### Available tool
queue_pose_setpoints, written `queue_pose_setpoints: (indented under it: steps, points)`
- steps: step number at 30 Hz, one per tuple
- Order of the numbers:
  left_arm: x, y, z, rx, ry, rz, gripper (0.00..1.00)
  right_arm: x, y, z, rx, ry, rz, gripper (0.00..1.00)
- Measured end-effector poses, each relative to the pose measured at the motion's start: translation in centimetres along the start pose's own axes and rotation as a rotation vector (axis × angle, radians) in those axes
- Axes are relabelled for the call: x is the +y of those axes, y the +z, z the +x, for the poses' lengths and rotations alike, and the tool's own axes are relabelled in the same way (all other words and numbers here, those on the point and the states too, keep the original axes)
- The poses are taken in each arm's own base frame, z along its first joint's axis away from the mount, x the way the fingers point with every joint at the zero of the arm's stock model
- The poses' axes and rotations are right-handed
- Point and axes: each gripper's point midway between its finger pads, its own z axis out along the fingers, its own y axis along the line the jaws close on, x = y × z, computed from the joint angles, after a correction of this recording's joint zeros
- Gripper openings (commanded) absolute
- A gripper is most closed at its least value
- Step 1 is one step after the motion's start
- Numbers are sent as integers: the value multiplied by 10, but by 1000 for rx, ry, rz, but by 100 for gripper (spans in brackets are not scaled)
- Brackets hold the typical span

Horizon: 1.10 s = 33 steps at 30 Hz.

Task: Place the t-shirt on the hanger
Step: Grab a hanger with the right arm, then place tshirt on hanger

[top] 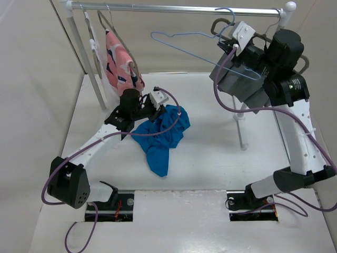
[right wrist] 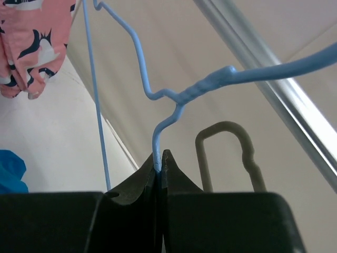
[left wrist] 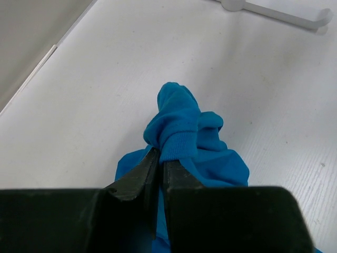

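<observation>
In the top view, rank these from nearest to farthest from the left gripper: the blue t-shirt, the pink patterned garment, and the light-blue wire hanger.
1. The blue t-shirt: clamped in the left gripper, trailing toward the arm bases.
2. The pink patterned garment: hanging from the rail, back left.
3. The light-blue wire hanger: raised at back right, just below the rail.

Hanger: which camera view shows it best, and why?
Top external: the hanger shows its whole triangular outline there, raised near the rail. The right wrist view shows only its twisted neck and stretches of wire close up. The left wrist view shows none of it.
</observation>
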Motion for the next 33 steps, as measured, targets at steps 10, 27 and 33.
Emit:
queue_pose_setpoints:
  steps: [10, 27, 33]
  points:
    - [8, 0, 5, 28, -70, -61, 0, 53, -25, 20, 79, 51, -27, 0]
    - [52, 48, 5, 150, -278, -203, 0, 248, -121, 171, 514, 410, -130, 0]
    - [60, 49, 0, 196, -310, -279, 0, 252, -103, 180, 525, 473, -68, 0]
